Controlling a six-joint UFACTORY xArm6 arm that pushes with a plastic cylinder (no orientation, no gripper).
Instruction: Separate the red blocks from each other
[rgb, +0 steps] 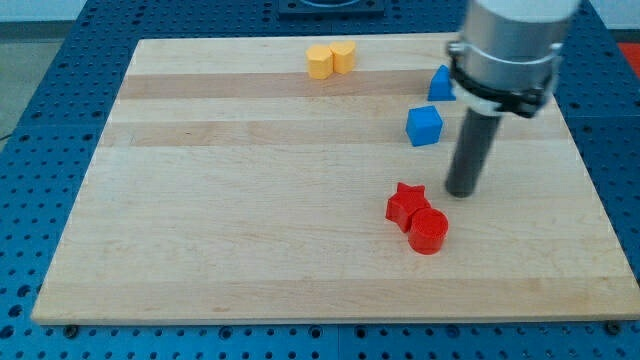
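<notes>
On the wooden tabletop (250, 200), my tip (461, 192), a bare rod with no pincer to open, stands just right of the touching red star (405, 203) and red cylinder (428, 230).

Arm comes in from the upper right of the frame, fat grey cylinder with a black collar, straight dark rod hanging upright below it. My tip (461, 192) sits right of centre, down on the tabletop (250, 220).
</notes>
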